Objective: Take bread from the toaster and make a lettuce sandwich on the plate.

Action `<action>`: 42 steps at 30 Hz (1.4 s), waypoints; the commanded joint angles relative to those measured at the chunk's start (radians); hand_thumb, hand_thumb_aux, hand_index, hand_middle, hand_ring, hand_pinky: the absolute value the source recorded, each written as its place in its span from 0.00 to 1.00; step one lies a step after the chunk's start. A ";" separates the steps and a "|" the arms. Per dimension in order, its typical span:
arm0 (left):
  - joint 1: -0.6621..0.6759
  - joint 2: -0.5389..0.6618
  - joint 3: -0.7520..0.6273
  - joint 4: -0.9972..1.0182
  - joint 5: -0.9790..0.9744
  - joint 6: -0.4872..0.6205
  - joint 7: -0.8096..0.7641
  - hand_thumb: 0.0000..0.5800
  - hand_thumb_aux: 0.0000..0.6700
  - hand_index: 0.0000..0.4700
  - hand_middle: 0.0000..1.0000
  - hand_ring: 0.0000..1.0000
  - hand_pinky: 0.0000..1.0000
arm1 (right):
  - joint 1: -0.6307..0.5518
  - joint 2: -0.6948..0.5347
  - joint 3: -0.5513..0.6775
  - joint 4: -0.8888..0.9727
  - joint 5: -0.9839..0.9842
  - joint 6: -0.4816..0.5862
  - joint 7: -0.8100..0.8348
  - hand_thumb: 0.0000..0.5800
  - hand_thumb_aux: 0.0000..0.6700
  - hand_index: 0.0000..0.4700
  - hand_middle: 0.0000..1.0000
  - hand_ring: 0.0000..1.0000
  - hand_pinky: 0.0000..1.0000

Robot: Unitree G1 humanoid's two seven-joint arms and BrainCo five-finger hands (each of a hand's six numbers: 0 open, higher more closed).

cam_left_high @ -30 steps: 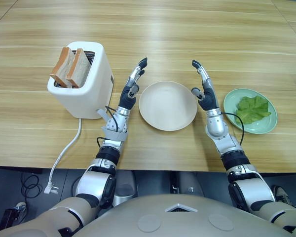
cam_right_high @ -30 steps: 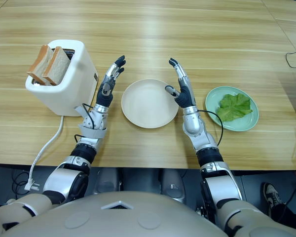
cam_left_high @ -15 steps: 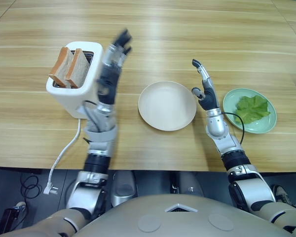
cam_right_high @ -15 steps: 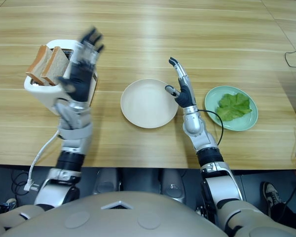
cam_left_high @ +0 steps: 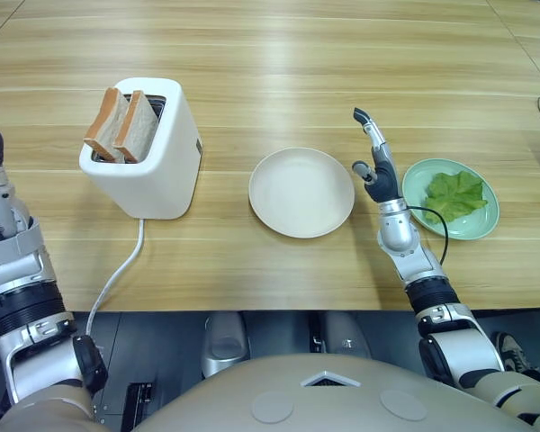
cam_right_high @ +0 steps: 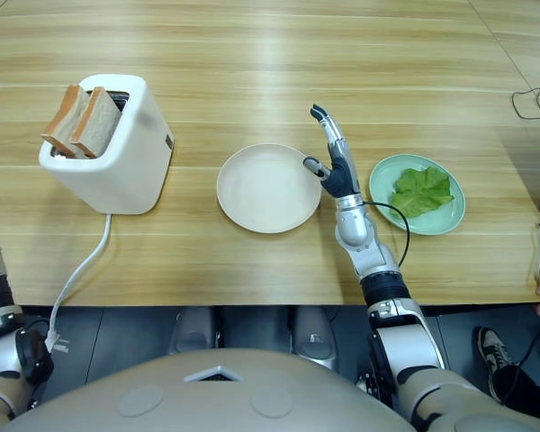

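1. Right now, the main risk I see is tipping the white box-shaped toaster. The two slices of brown-crusted bread lean left out of its top slots. A sideways pull instead of a straight lift could drag the toaster over or along the wooden table.
2. Its white power cord runs off the near table edge, close to my left forearm at the left border. A snag there would tug the toaster. I cannot tell how that arm's hand is set.
3. A weak pinch could drop or tear a slice on the way to the round beige plate, which sits bare in the middle.
4. My right hand stands upright, fingers straight and holding nothing. It is just right of the plate and just left of the pale green dish with the lettuce leaf.
5. The bread lies well apart to the left of that hand, beyond the plate. The lettuce is near on its right.
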 commanded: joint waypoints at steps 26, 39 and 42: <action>-0.017 0.090 -0.323 0.371 0.272 0.105 0.184 0.54 0.32 0.31 0.00 0.00 0.00 | 0.013 -0.011 -0.008 -0.009 0.013 0.019 0.006 0.00 0.00 0.00 0.00 0.00 0.00; -0.003 0.055 -0.342 0.312 0.145 0.041 0.072 1.00 0.93 0.91 0.00 0.00 0.00 | 0.014 -0.009 -0.008 -0.002 0.010 0.021 0.003 0.00 0.00 0.00 0.00 0.00 0.00; 0.002 0.042 -0.325 0.279 0.079 0.034 0.036 1.00 0.99 0.97 0.00 0.00 0.00 | 0.014 -0.009 -0.007 -0.001 0.011 0.022 0.003 0.00 0.00 0.00 0.00 0.00 0.00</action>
